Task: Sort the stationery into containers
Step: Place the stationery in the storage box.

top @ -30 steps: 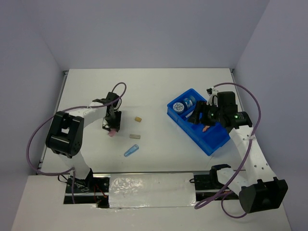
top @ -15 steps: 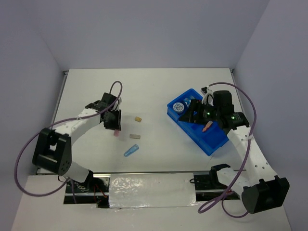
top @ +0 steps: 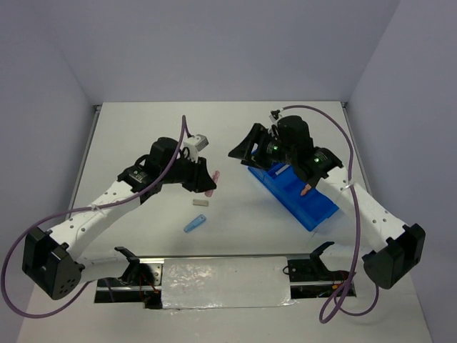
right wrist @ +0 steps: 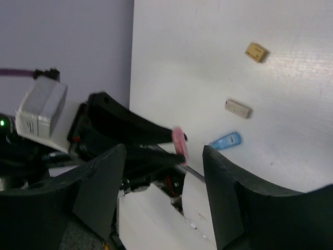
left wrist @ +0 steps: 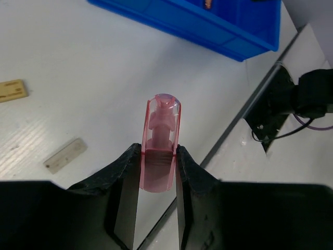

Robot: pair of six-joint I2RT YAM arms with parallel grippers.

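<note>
Left pincer (left wrist: 158,156) has lifted pink piece (left wrist: 160,136) off table (top: 143,128) toward blue tray (top: 314,207), clamped tight on it. Right pincer (top: 241,151) wide, empty. Orange piece (top: 305,190) in tray; light-blue piece (top: 194,224), grey block (top: 201,202), tan block (left wrist: 11,89) remain on table.

Centre: left gripper (top: 205,181) grips pink piece (top: 211,180) above surface (top: 143,128); nearer bases lie grey block (top: 201,202), then light-blue piece (top: 194,224); right gripper (top: 240,148) hovers at far-left end of blue tray (top: 314,211), orange piece (top: 305,190) inside.

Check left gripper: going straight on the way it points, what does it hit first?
Likely the near wall of the blue tray, led by the pink piece the left gripper holds. Height is unclear; it might pass over the rim.
</note>
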